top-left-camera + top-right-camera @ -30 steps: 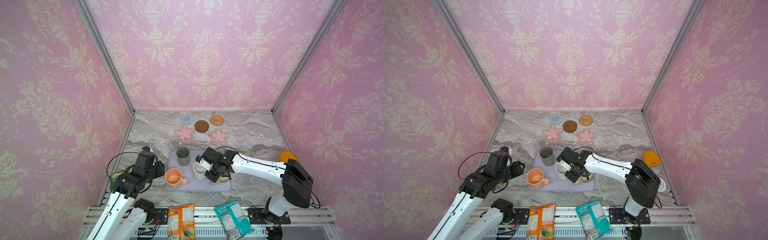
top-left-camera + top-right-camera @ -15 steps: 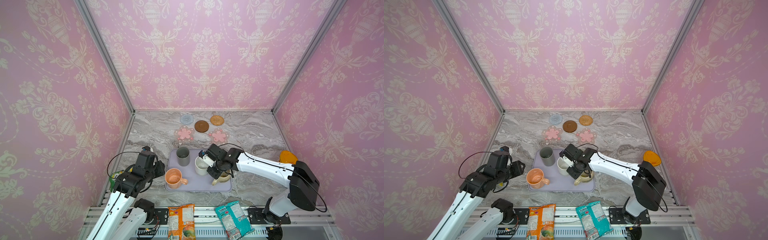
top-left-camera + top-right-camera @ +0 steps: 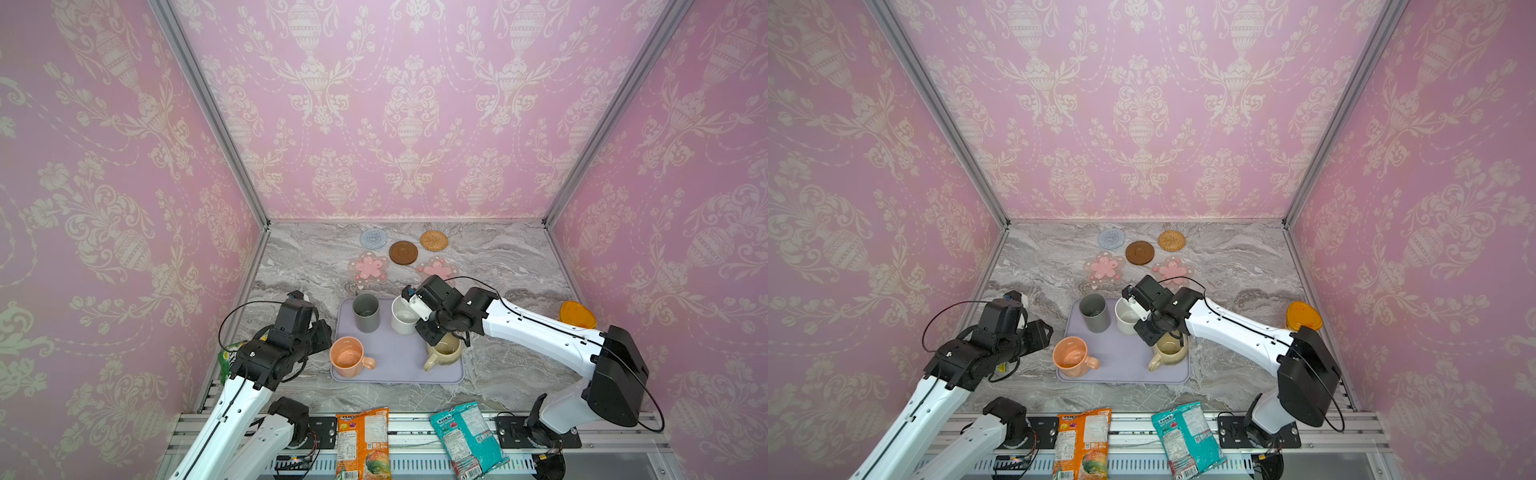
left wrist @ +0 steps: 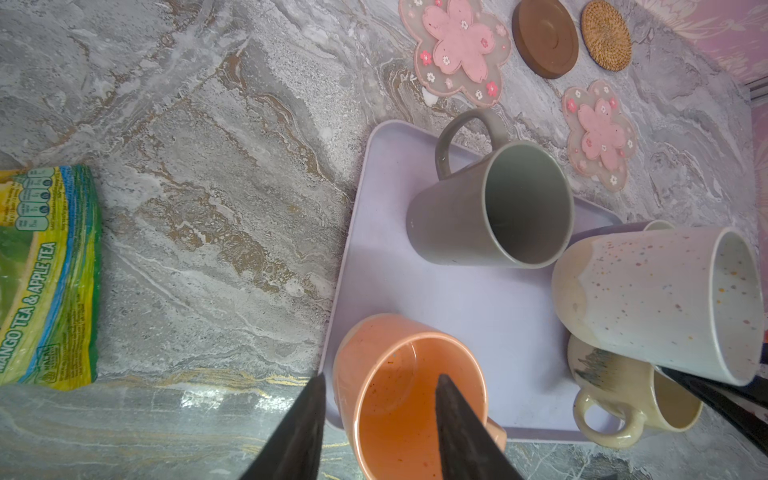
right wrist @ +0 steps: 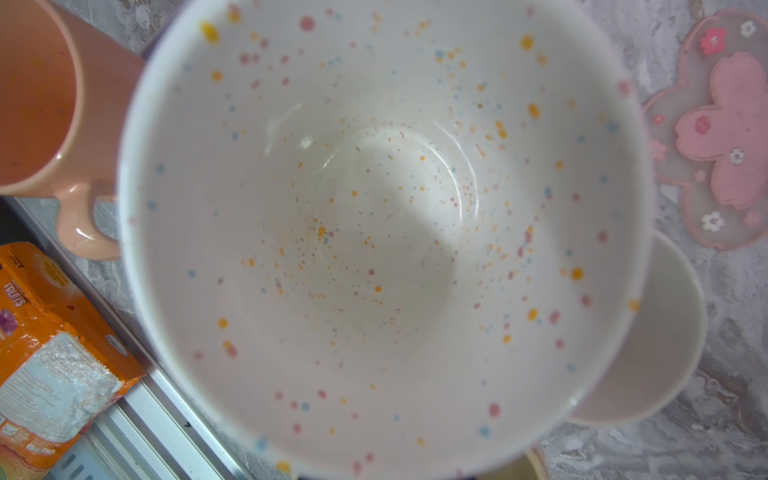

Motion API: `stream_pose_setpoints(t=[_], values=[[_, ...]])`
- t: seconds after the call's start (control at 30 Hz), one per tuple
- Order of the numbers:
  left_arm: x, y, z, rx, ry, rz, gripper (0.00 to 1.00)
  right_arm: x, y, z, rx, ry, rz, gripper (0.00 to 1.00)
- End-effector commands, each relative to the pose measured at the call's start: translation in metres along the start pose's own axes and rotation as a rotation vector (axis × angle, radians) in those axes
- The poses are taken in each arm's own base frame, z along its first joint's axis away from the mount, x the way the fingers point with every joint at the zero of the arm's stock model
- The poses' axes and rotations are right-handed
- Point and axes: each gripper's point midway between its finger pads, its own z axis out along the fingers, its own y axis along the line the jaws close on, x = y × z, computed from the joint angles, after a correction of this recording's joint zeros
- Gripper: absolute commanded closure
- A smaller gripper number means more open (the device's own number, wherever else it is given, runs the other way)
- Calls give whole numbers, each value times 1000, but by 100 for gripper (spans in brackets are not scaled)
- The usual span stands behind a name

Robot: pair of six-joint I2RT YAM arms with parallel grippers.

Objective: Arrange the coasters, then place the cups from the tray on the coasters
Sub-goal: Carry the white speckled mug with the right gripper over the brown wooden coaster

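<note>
White speckled cup (image 3: 404,318) is being held by the right gripper (image 3: 417,311), whose jaws are pinching its rim on the side away from the dark grey cup (image 3: 366,311). It is sitting over the far half of the lavender tray (image 3: 399,368). Left gripper (image 4: 380,380) is hovering partly spread and gripping nothing, one finger over the peach-orange cup's (image 4: 415,357) mouth and one outside its wall.

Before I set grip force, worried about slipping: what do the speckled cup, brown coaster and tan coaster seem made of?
The speckled cup: likely glazed ceramic, glossy highlights inside. The brown coaster: probably matte wood, concentric rings; possibly plastic. The tan coaster: woven rattan or similar, coiled weave visible.
</note>
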Motion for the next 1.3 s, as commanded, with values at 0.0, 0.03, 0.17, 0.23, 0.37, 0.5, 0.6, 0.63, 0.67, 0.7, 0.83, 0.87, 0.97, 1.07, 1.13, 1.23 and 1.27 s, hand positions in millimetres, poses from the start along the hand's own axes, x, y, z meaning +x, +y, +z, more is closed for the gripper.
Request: stream_pose_setpoints(t=[0.0,0.03,0.17,0.23,0.37,0.5,0.6,0.63,0.67,0.7,0.83,0.87,0.97,1.07,1.13,1.23,1.27], values=[[-3,-7,-5,25,-7,-1,54,-45,-13,-29,42,-161,82,100],[-3,-6,-5,24,-7,0,54,-46,-16,-31,48,-168,93,100],[0,-4,-1,15,4,-3,54,-60,-29,-39,59,-209,144,100],[1,-5,1,16,8,-6,54,-66,-36,-41,68,-219,161,100],[3,-4,5,14,14,-11,54,-78,-52,-45,96,-231,183,100],[2,-1,6,1,8,-14,54,-91,-67,-47,106,-244,204,100],[4,0,9,-1,9,-21,54,-99,-77,-45,102,-242,221,100],[4,1,11,-3,10,-22,54,-102,-80,-46,99,-244,228,100],[4,0,11,-3,10,-24,54,-105,-82,-45,93,-242,231,100],[4,0,12,-4,13,-21,54,-108,-85,-45,91,-242,237,100],[-4,-4,13,-16,16,5,54,-117,-99,-39,94,-230,253,100],[-6,-5,14,-22,22,14,54,-119,-102,-35,92,-220,253,100],[-9,-7,16,-36,38,27,54,-129,-110,-28,91,-209,259,100],[-8,-6,18,-40,38,23,54,-137,-118,-21,101,-199,276,100],[-9,-5,18,-39,28,18,54,-143,-123,-17,111,-197,283,100],[-9,-5,18,-37,22,21,54,-152,-133,-9,131,-194,302,100],[-10,-6,18,-37,23,25,54,-155,-136,-5,133,-189,311,100]])
